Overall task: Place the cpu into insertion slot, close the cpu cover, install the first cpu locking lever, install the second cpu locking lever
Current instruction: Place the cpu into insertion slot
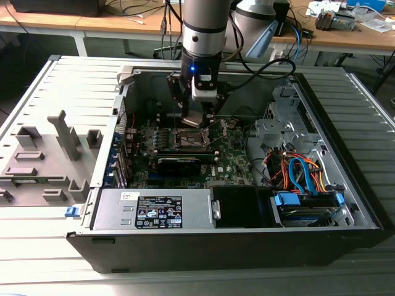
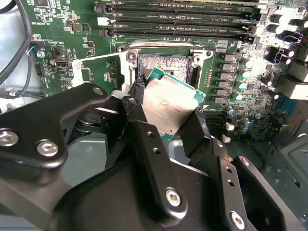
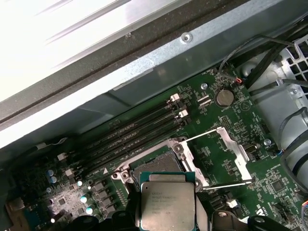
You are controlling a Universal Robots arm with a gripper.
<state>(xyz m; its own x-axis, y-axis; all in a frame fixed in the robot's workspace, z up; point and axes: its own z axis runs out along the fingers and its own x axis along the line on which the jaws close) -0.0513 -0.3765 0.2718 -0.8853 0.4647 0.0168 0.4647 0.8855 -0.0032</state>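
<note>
A: Hand state: your black two-fingered hand [image 2: 166, 105] is drawn narrow and clamped on the square, silver-topped cpu with the green edge [image 2: 169, 98], pinching two opposite sides; I judge the edge grip leaves the underside free to meet the contacts.

B: And the target?

A: The square insertion slot with silver metal rim and dark centre [image 3: 155, 166] lies bare on the green motherboard [image 1: 234, 161]; its hinged silver metal cpu cover [image 3: 232, 144] stands swung back to one side, presumably so nothing blocks the drop-in.

B: Chip against slot?

A: Not seated, by my reading; in both wrist views the cpu overlaps only the slot's near edge and sits skewed to it; in the exterior view your hand hangs just over the slot, inside the open grey metal computer case [image 1: 364, 213]; how much gap remains below the chip I cannot tell.
</note>
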